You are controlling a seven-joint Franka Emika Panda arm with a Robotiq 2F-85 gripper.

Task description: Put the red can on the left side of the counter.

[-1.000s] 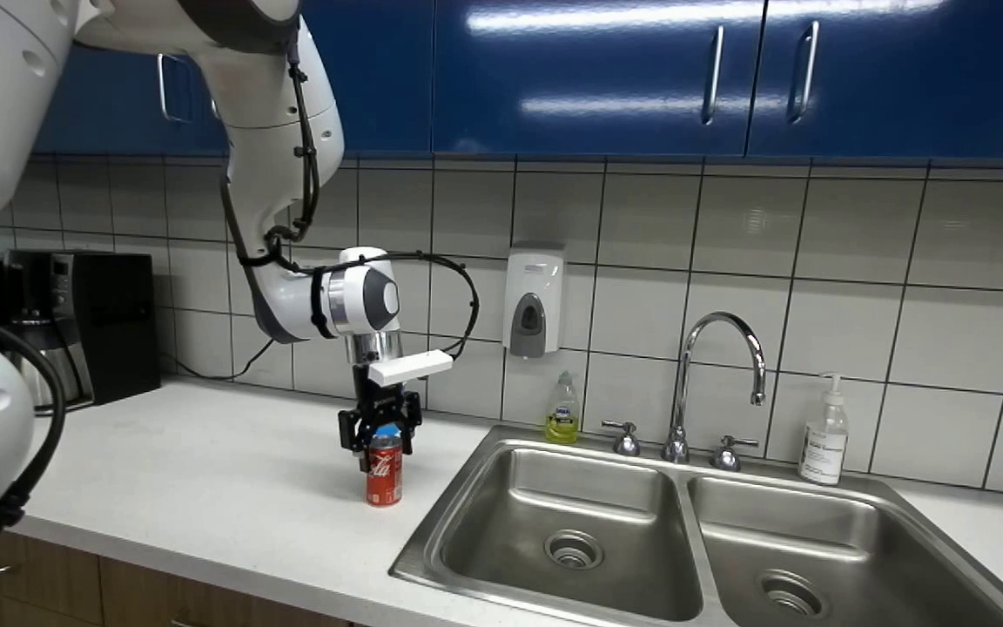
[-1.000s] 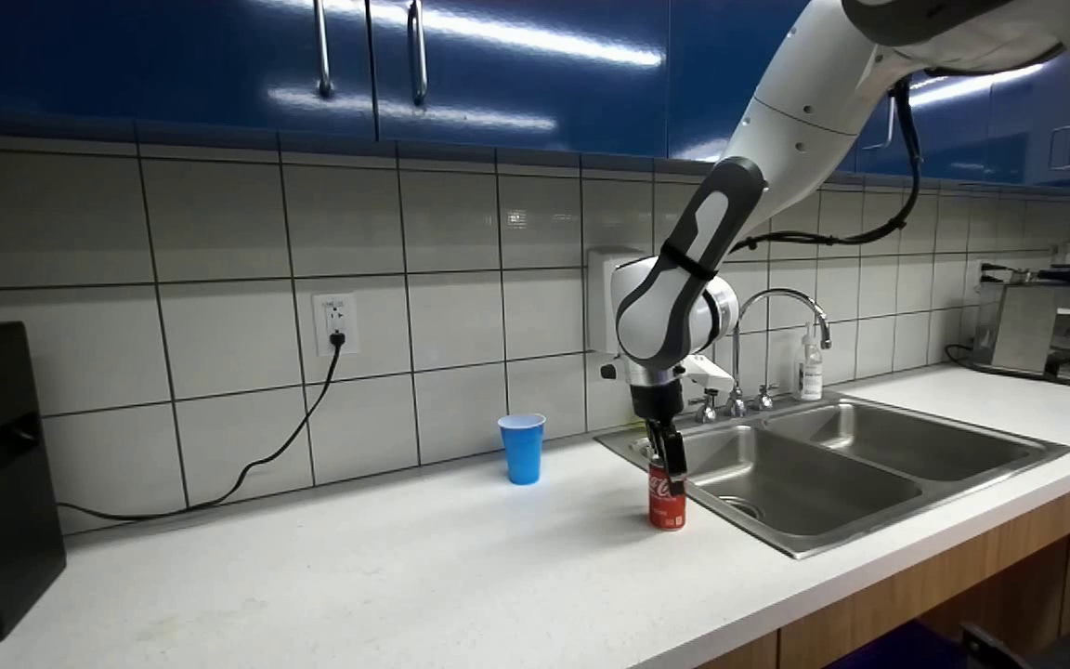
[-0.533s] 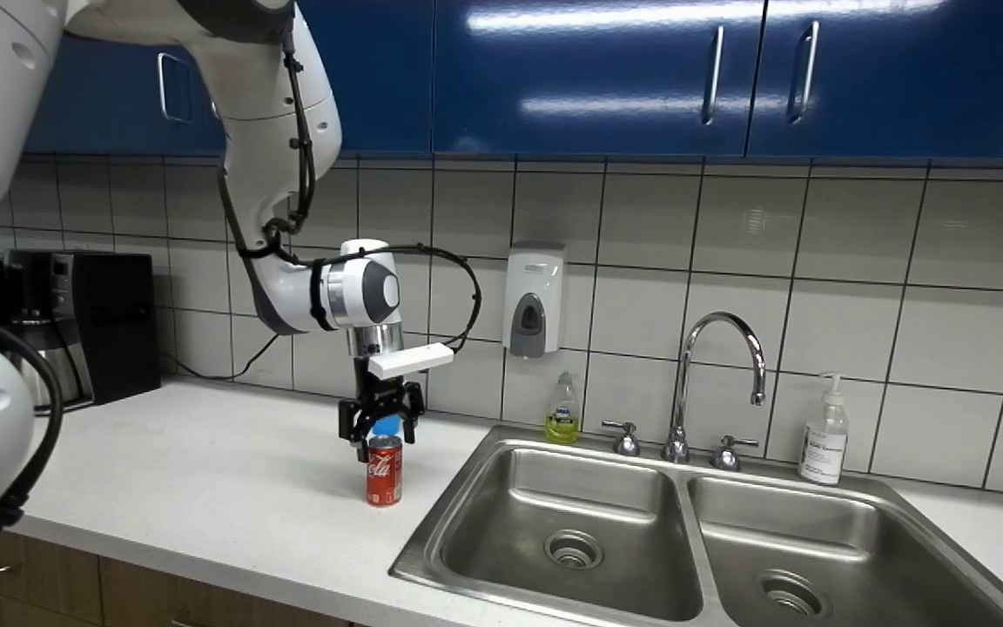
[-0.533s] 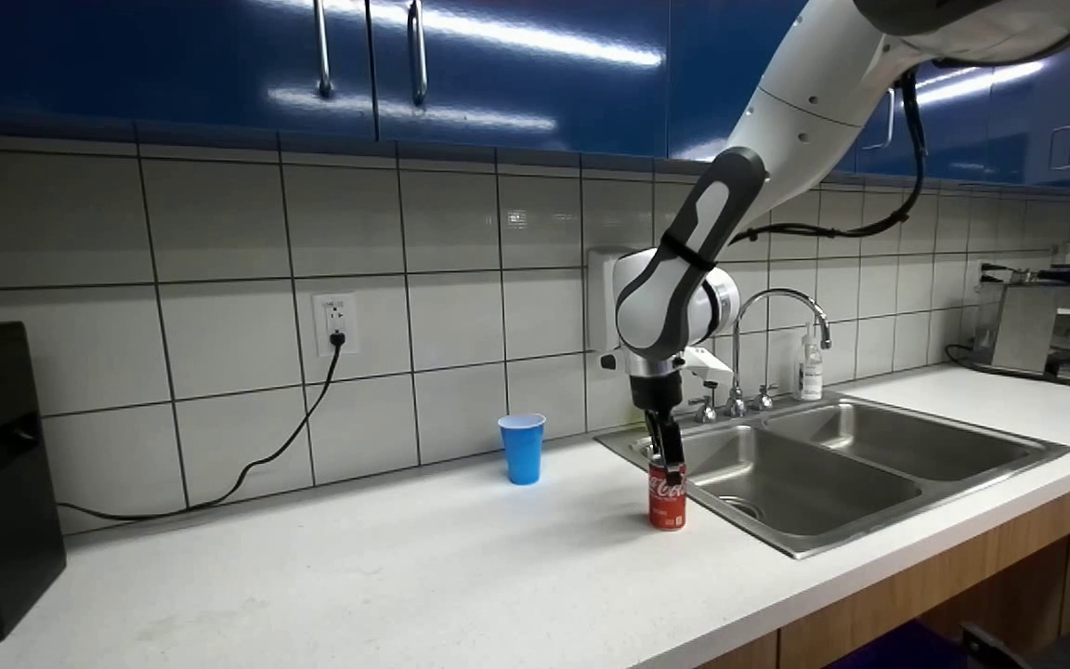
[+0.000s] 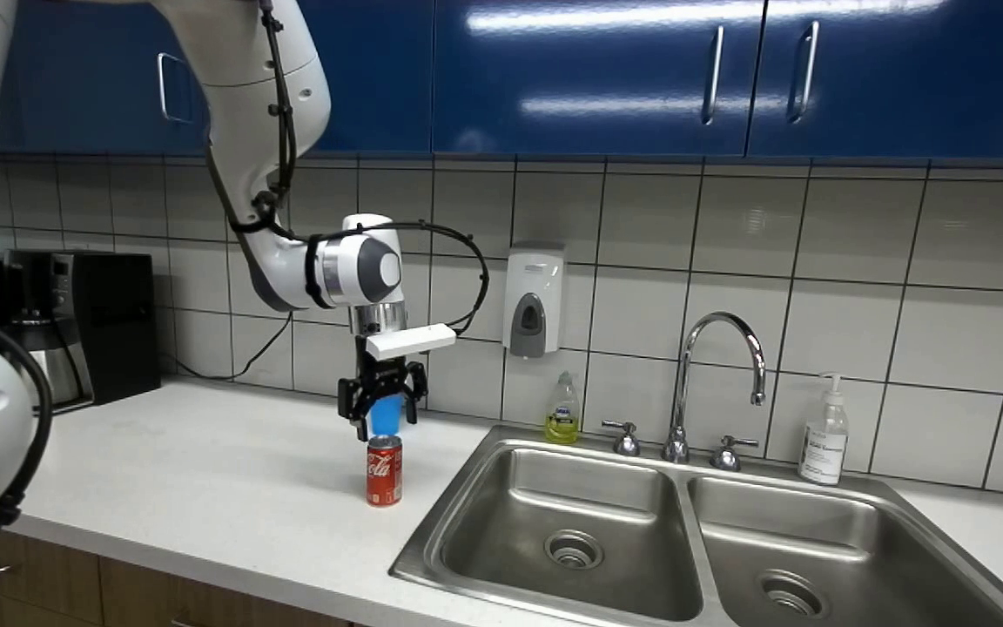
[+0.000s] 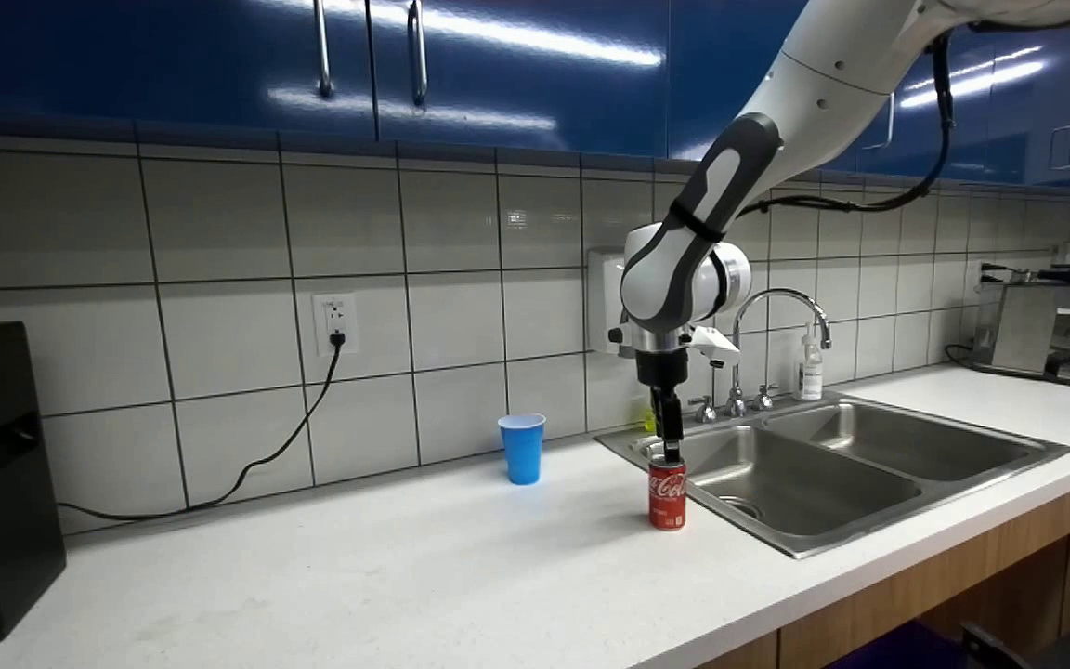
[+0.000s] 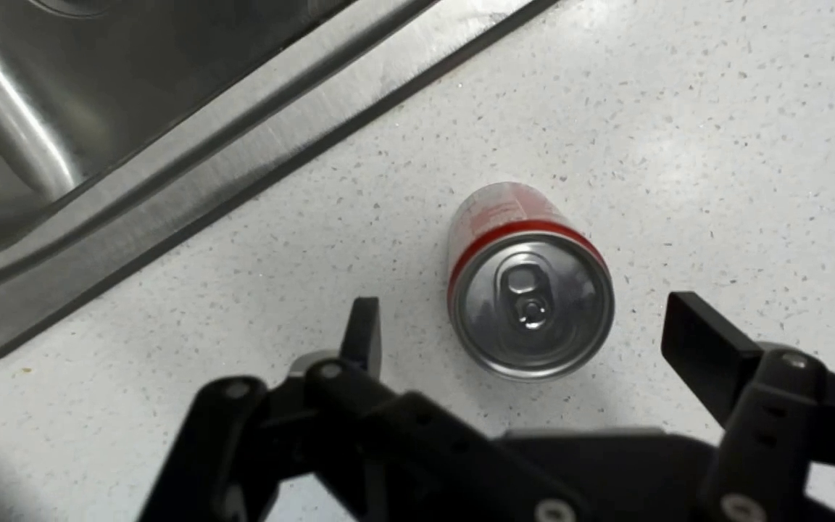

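Looks most like placing done, with the red can (image 5: 384, 475) already set down on the surface (image 5: 205, 461), just left of the sink (image 5: 432, 533) in both exterior views, and only a retreat remaining. Hard to rule out a goal farther left, toward the black appliance (image 5: 114, 326) at the left end. With jaws spread wide, level with the silvery lid (image 7: 533, 312) or just above, hard to tell which; nothing gripped, and in the wrist view gaps on both sides. Next, as judged from here: rise straight up, keep the spread, and clear the lid before any sideways travel, minding the blue cup (image 6: 522, 451), far and left of the can in an exterior view. For a goal farther left instead: come down, close evenly on both flanks, lift, carry left and set down upright. Standing upright, with long axis vertical, lid pointing up toward the jaws, and white lettering (image 6: 667, 487) turned to the near side. Being round about that axis, likely easy to grip from any side without turning.
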